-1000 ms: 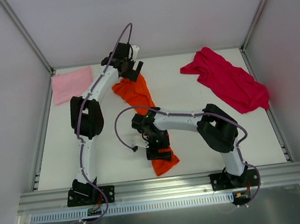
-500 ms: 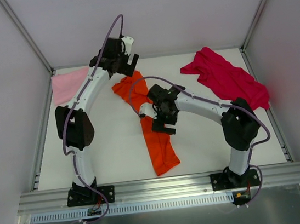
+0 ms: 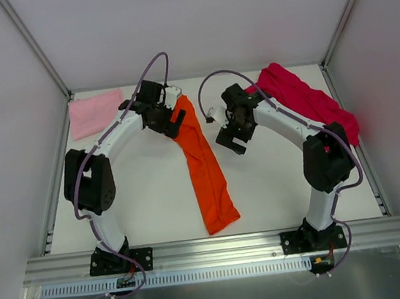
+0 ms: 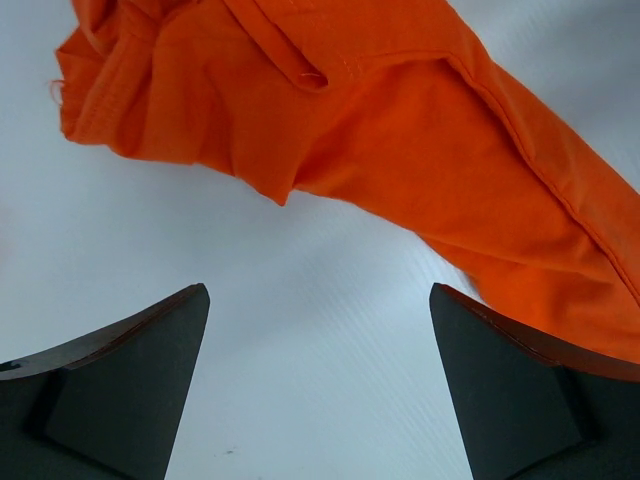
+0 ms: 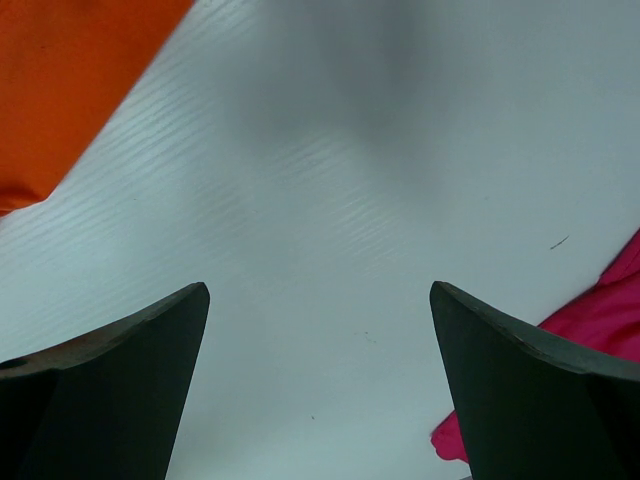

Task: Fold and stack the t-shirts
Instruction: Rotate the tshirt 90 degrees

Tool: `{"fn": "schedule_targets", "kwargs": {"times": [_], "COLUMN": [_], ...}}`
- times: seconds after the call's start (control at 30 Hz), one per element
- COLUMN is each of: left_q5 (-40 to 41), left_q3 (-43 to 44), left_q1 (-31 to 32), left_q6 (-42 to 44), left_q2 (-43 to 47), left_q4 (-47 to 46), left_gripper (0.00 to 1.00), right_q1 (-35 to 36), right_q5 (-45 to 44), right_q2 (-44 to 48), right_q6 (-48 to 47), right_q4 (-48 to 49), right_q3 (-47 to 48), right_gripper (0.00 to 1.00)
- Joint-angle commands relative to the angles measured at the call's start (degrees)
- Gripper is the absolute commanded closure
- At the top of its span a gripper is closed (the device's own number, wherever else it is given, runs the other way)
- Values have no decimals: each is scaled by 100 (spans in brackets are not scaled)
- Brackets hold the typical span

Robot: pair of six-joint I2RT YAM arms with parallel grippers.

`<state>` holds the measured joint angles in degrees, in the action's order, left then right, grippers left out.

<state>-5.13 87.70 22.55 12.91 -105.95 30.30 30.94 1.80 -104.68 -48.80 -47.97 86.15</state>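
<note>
Right arm has swung clear of the orange t-shirt (image 3: pixel 204 167) and the left has drawn back a little; both sets of jaws are spread and empty.
The shirt lies as a long narrow band, its top end just ahead of the left gripper (image 3: pixel 171 118). The right gripper (image 3: pixel 232 139) hangs between it and the crumpled magenta t-shirt (image 3: pixel 304 102). The pink t-shirt (image 3: pixel 96 112), apparently folded, shows only overhead, and nothing is stacked yet.
</note>
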Motion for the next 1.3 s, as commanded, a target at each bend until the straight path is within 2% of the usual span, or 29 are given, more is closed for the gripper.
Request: {"fn": "schedule_targets", "kwargs": {"times": [0.0,0.1,0.23,0.4,0.47,0.67,0.9,1.03,1.17,1.27], "left_q5": [-419,-612,-1051,-1061,-833,64,407,635,583,618], "left_q3": [-357,-613,-727,-939,-843,-61,1379,1776,2347,2357], "left_q1": [39,48,101,285,285,285,285,251,233,224], "left_q6": [89,116,177,151,116,116,116,133,37,45], "left_q2": [382,566,611,673,463,-294,-1295,-1709,-2096,-2175], "left_q4": [20,-95,239,125,20,-112,256,169,458,406], "left_gripper": [6,5,5,4,4,3,3,1,1,1], "right_q1": [-35,-44,-158,-211,-220,-202,-115,-36,-9,-9], "right_q5": [250,207,-13,30,118,574,1252,1428,1454,1620], "right_q2": [-78,-35,-113,-333,-403,-176,149,370,484,563], "right_q6": [81,63,81,116,125,90,-183,-288,-341,-455], "right_q4": [-169,-90,-11,-116,-221,-406,-1153,-1259,-1338,-1513], "right_q3": [227,157,235,411,490,385,271,78,42,25], "right_gripper": [0,0,0,0,0,0,0,0,0,0]}}
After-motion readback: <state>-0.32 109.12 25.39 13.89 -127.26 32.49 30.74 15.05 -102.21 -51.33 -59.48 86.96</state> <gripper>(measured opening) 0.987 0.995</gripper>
